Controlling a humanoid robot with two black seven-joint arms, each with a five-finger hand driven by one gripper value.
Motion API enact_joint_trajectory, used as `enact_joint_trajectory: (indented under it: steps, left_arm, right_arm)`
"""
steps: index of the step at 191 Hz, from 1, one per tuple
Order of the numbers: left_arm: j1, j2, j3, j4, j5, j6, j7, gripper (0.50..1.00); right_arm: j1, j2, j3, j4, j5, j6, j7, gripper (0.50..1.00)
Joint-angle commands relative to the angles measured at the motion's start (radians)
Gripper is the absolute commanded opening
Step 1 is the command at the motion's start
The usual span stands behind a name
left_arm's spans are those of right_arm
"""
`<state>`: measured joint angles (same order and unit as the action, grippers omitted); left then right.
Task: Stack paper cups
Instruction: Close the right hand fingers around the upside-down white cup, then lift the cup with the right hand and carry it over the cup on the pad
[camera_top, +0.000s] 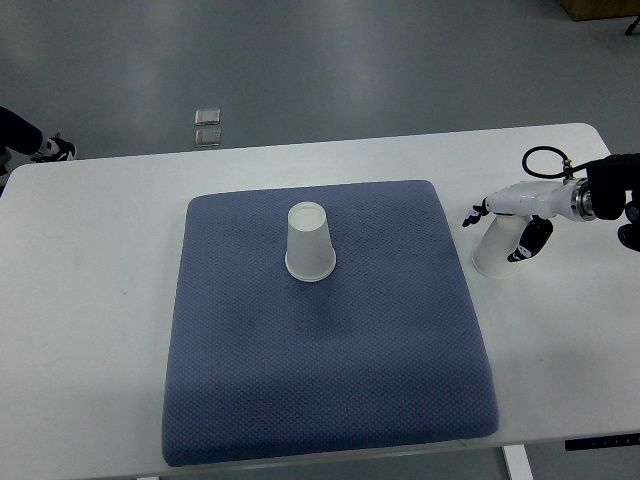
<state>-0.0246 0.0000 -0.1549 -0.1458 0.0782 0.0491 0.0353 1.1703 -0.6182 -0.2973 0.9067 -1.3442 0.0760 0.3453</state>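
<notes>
- One paper cup (310, 243) stands upside down on the blue mat (325, 400), near the middle of its far half.
- A second paper cup (492, 255) is off the mat, on the white table (90, 300), just beside the mat's right edge. It is upside down too.
- My job, I think, is to lift this second cup and set it down over the first one.
- To do it well, I should squeeze softly so the thin paper does not bend.
- I should lift it straight up, carry it over the mat, and line it up right above the other cup before I lower it.
- My right hand (518, 228) comes in from the right and is at the second cup, with fingers not yet closed around it. I cannot see every finger.
- My left hand is just in the picture, at the left edge.
</notes>
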Motion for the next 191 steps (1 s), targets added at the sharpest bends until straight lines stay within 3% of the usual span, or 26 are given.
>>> enact_joint_trajectory:
  steps: [1,15,41,72,97,191]
  left_arm:
    - [0.000,0.000,0.000,0.000,0.000,0.000,0.000,1.000]
    - [0.000,0.000,0.000,0.000,0.000,0.000,0.000,1.000]
    - [0.000,0.000,0.000,0.000,0.000,0.000,0.000,1.000]
    - [0.000,0.000,0.000,0.000,0.000,0.000,0.000,1.000]
    - [0.000,0.000,0.000,0.000,0.000,0.000,0.000,1.000]
    - [0.000,0.000,0.000,0.000,0.000,0.000,0.000,1.000]
  right_arm:
    - [-0.003,0.000,0.000,0.000,-0.001,0.001,0.000,0.793]
    - [-0.004,0.000,0.000,0.000,-0.001,0.001,0.000,0.762]
    - [-0.001,0.000,0.001,0.000,-0.001,0.002,0.001,0.754]
    - [0.002,0.000,0.001,0.000,0.000,0.008,0.003,0.644]
    - [0.003,0.000,0.001,0.000,0.000,0.008,0.003,0.584]
    - [0.060,-0.002,0.015,0.001,0.011,0.010,0.003,0.582]
